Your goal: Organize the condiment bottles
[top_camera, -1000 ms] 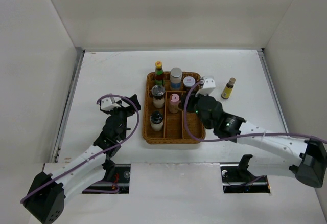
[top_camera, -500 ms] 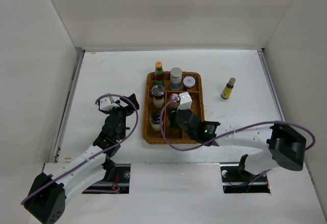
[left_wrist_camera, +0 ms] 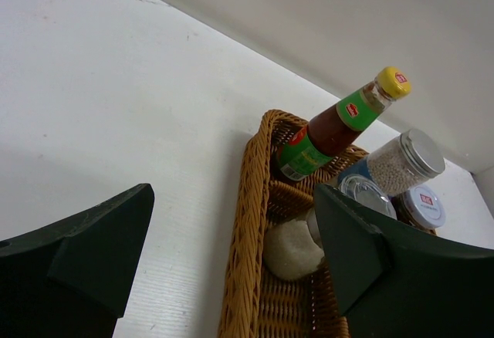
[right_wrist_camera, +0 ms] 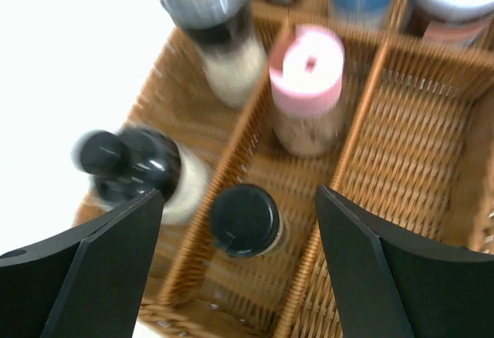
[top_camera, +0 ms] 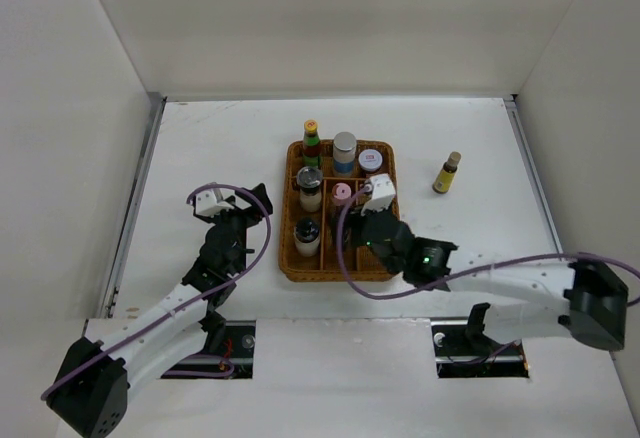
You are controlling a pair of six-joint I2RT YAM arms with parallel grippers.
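White table (top_camera: 220, 148): the black-capped bottle (right_wrist_camera: 245, 218) stands upright in the wicker tray (right_wrist_camera: 363, 106); my left gripper (left_wrist_camera: 231, 199) and right gripper (right_wrist_camera: 239, 195) gape empty.

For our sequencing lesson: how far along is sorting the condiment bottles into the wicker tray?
Done: seven bottles stand in the wicker tray, among them the pink-capped bottle and a small dark-capped bottle. In hand: nothing; the right pincer hangs open over the tray, and the left pincer is open beside it. Left: the yellow bottle stands outside the tray, right of it.
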